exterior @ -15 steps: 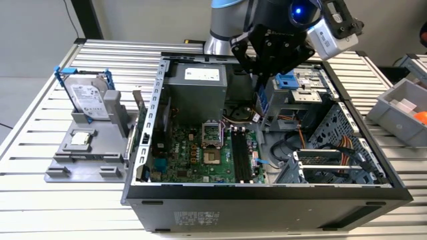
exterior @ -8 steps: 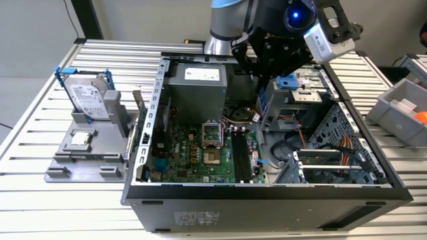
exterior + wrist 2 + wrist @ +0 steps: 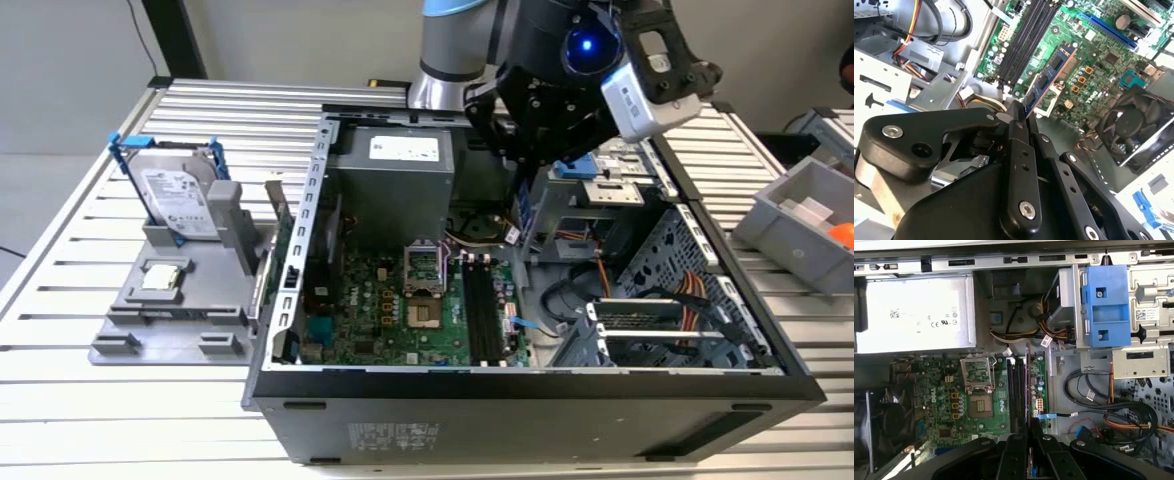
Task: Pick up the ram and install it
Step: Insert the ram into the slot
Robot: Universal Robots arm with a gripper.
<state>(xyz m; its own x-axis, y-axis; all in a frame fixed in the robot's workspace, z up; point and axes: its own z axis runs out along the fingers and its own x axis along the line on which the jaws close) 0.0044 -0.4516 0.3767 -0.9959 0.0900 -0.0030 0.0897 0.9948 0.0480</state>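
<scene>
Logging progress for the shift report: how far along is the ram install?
Pickup looks done: the end effector is shut on the ram, held above the motherboard. Not seated yet: the black slots are empty and the ram is clear of them.

Ram (image 3: 1027,385) in hand (image 3: 1029,434) above slots (image 3: 1014,395)

The end effector (image 3: 1020,120) is matt black with bright metal screws (image 3: 1027,211); the ram (image 3: 1046,81) is a smooth blue board (dull black chips). The motherboard (image 3: 1094,47) shines green; the case (image 3: 534,420) is matt grey metal.
</scene>
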